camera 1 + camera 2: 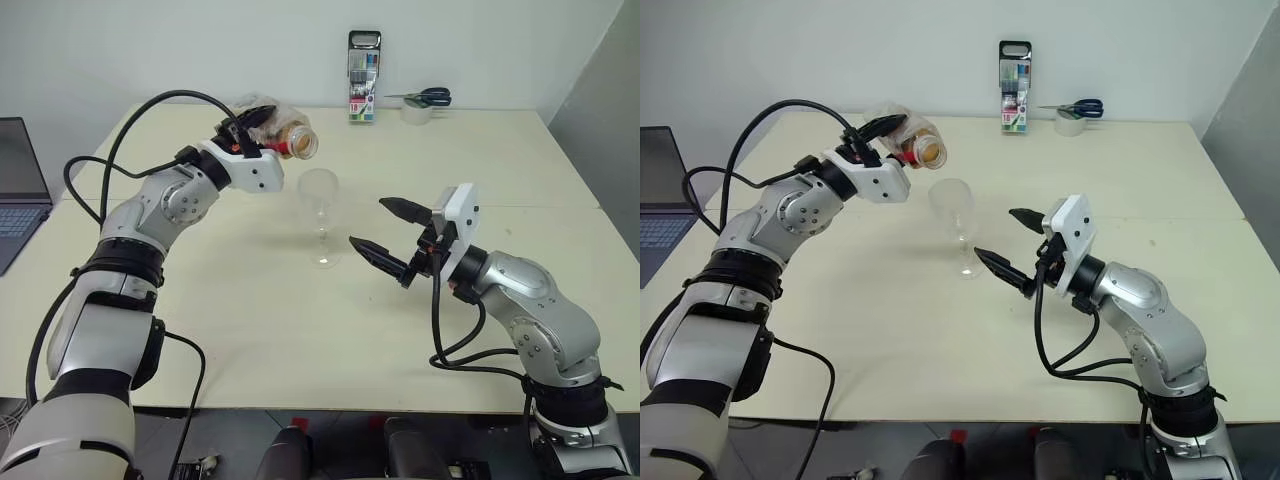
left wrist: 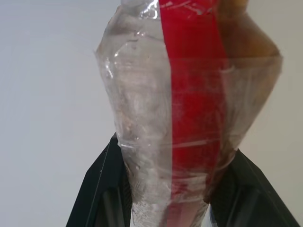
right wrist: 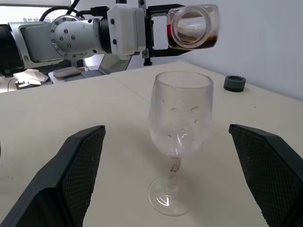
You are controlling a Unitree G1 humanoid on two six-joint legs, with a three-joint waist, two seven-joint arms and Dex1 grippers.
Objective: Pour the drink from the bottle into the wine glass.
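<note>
above the wine glass, tipped clear bottle

Bottle is held tipped near level, uncapped mouth above wine glass; little tea-coloured drink is seen at its lower side. Glass is stood upright on tabletop, bowl spotted with droplets.

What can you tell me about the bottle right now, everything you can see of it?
The bottle is small, clear, crinkled plastic with a red label strip. Its cap is off and the mouth is open. It lies tipped about level, mouth toward the wine glass, held above and a little to the left of the glass rim, not touching it. A little reddish-brown drink pools along its lower side near the mouth. The left hand is shut on its body; nothing else touches it.
</note>
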